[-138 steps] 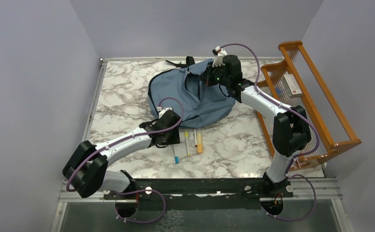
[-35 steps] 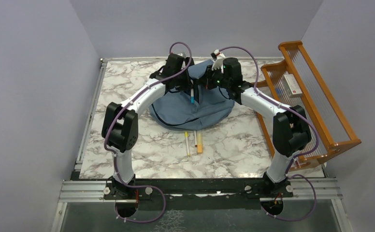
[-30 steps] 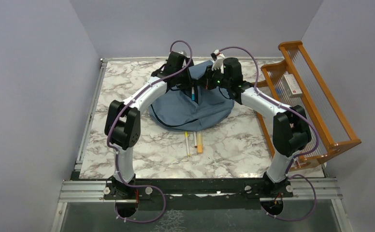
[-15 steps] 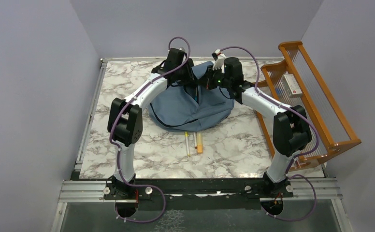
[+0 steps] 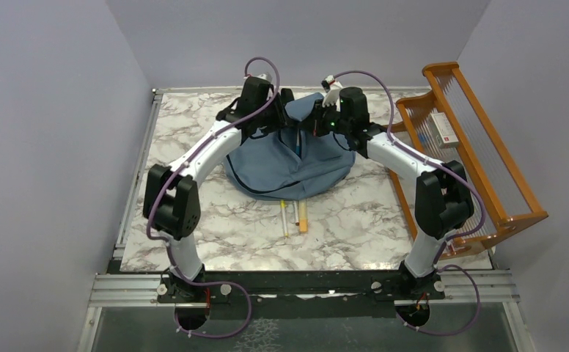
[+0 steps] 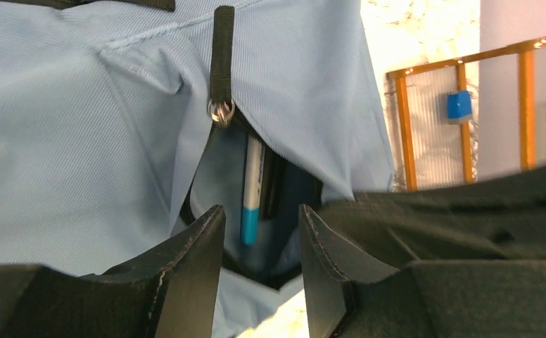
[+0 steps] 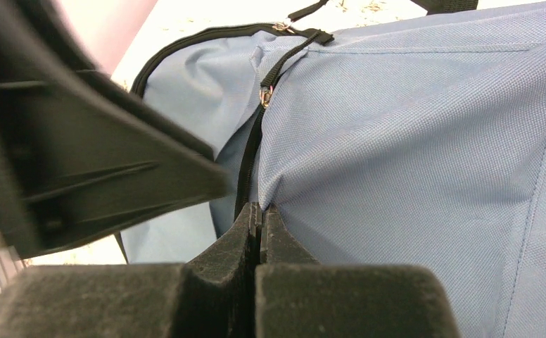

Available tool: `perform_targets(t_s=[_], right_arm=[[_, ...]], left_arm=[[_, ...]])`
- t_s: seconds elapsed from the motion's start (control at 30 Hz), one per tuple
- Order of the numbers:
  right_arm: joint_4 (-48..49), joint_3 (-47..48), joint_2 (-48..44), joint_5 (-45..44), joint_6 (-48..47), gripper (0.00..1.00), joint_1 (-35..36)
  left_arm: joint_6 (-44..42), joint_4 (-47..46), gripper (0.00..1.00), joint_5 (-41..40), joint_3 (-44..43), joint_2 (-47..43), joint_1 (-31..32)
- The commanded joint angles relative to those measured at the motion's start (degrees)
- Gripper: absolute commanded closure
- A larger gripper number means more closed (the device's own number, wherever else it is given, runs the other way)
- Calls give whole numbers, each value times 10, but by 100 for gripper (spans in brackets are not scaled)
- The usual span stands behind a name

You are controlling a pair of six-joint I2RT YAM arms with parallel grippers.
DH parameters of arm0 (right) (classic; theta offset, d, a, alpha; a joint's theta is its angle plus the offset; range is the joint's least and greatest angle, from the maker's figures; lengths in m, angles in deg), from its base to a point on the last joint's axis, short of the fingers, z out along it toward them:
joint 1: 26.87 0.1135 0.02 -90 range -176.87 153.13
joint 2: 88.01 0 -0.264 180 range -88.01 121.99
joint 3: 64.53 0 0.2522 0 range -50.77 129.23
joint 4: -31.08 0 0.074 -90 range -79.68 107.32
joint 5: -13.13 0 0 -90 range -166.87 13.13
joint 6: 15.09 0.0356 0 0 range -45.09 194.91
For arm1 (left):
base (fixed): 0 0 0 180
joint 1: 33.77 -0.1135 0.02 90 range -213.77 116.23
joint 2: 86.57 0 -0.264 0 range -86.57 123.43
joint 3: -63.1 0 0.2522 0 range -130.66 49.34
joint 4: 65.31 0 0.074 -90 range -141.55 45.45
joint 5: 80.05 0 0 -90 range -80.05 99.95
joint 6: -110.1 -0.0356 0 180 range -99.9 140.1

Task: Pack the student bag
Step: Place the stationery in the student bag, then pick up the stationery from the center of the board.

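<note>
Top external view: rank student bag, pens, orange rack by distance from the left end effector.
1. student bag, right under the left end effector
2. pens, on the table before the bag
3. orange rack, far right

Orange wooden rack (image 5: 466, 150), marble table (image 5: 355, 220)

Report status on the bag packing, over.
Left gripper open, empty, over the pocket. Right gripper shut on student bag beside the zipper. Blue-capped pen inside pocket. Nothing in the way; three pens on table.
</note>
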Motion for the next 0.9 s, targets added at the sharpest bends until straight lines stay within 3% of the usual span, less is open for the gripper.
perform_targets(t_s=[0.0, 0.5, 0.87], right_arm=[[3, 6, -33, -4, -7, 100, 9], [0, 22, -8, 0, -12, 99, 9], [-4, 23, 2, 9, -13, 100, 9]], left_arm=[[-24, -22, 56, -27, 57, -104, -3], [54, 16, 55, -43, 386, -331, 68], [72, 21, 57, -128, 410, -253, 180]])
